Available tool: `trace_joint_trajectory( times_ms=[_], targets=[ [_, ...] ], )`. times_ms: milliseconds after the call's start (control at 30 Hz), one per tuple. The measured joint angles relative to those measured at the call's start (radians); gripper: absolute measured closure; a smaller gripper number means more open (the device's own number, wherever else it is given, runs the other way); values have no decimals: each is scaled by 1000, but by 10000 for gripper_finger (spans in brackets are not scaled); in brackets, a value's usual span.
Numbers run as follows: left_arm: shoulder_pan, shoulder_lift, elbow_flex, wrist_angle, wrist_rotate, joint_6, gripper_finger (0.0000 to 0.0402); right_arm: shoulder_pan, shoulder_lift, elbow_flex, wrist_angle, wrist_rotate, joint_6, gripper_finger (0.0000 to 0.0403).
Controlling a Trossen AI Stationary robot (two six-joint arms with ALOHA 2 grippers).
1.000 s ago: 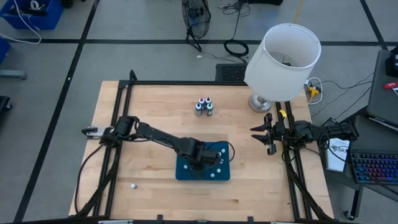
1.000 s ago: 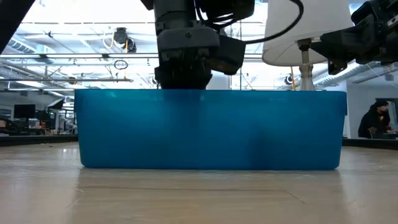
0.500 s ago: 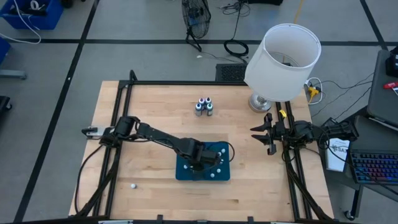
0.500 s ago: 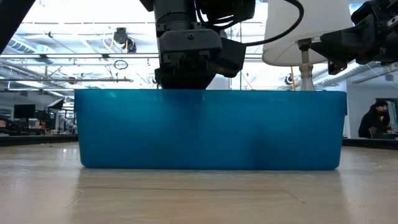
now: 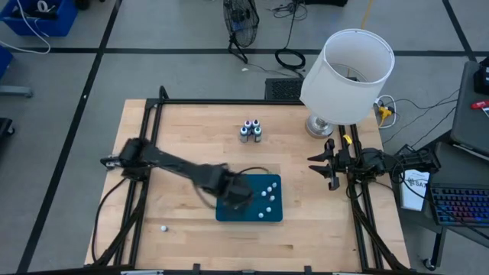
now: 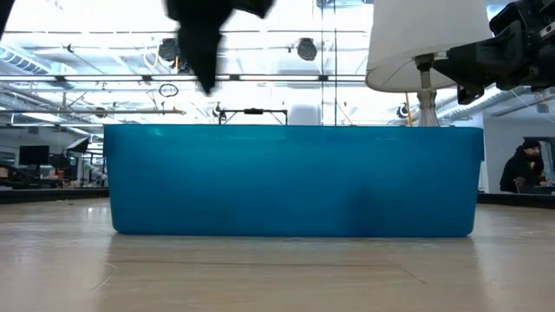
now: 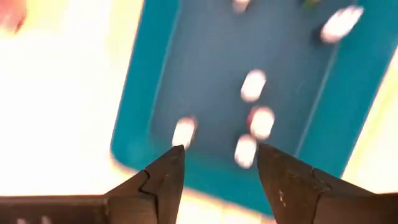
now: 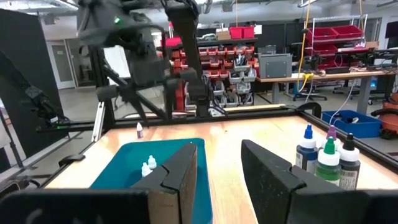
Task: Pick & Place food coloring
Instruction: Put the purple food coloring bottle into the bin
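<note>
While low view hides tray (image 5: pixel 227 210) contents | high shows bottles (image 5: pixel 267 194) | left jaws parted, empty

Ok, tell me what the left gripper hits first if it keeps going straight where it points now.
Probably the teal tray. The left gripper, jaws open and empty, looks down at the tray floor, with white-capped food coloring bottles lying just ahead of its fingertips. Depth is unclear, so a bottle might come first.

1 teal tray (image 5: pixel 243 215) holds about 10 white-capped food coloring bottles (image 5: pixel 268 202); 4 larger bottles (image 5: pixel 250 131) cluster far centre; 1 lone bottle (image 5: pixel 163 228) stands near left.
</note>
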Motion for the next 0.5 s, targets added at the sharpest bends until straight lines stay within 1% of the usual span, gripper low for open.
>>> trace_joint_trajectory(
  times_ms=[100,233,333,433,500],
  targets=[
    [-76,-56,-78,-70,-25,-224,208,0,0,0,0,0,0,289],
    [-183,-128,-232,-66,-20,-571,210,0,2,0,1,0,0,289],
    [-251,-170,-355,-49,34,-791,204,0,2,0,1,0,0,289],
    [-300,-207,-451,-6,108,-949,196,0,2,0,0,0,0,289],
    [-324,-232,-497,23,153,-1025,190,0,2,0,-1,0,0,289]
  ],
)
